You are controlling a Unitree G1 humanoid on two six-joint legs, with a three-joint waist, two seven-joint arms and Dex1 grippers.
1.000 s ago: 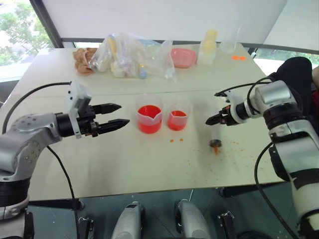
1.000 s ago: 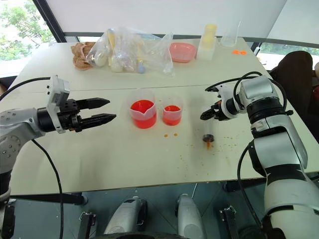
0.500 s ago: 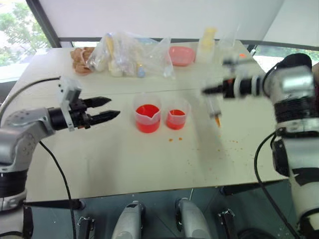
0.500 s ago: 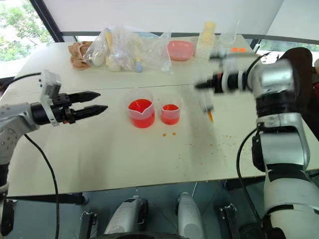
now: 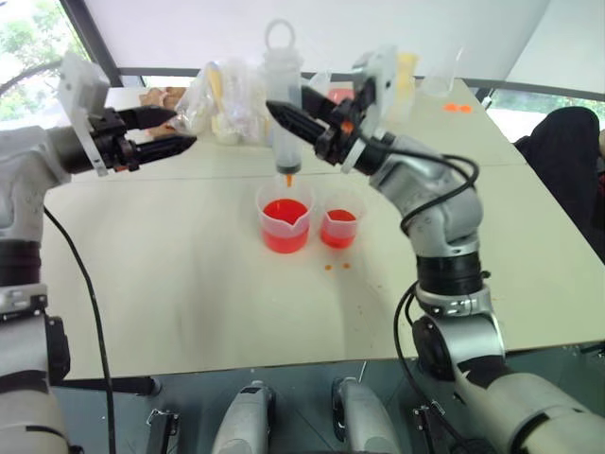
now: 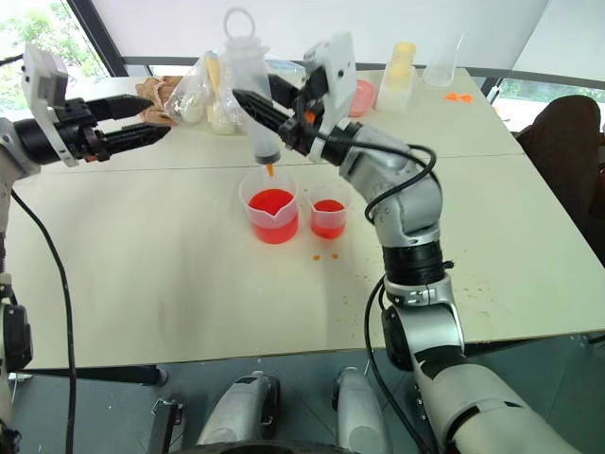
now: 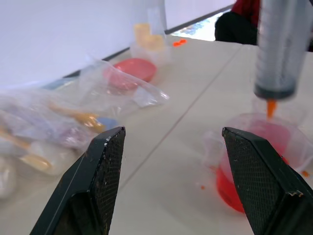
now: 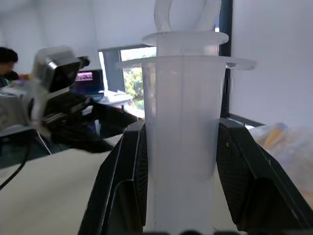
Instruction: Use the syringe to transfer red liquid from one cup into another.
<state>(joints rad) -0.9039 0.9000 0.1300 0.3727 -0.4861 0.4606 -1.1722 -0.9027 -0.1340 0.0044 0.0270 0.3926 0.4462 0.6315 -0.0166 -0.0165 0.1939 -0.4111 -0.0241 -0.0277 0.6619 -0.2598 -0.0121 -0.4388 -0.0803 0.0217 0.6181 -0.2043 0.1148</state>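
The tabletop (image 5: 189, 284) carries both cups under the right hand (image 5: 301, 112), which is clamped on the syringe (image 5: 283, 109) barrel, upright, orange tip just above the spouted measuring cup (image 5: 284, 216) of red liquid (image 5: 284, 213). Judged next: lower straight down until the tip is submerged, keeping the barrel vertical — the ring plunger is free for the left hand (image 5: 165, 132), fingers apart, off to that side. The smaller cup (image 5: 339, 221) stands just beside the bigger one. Whether the barrel holds any liquid is unclear.
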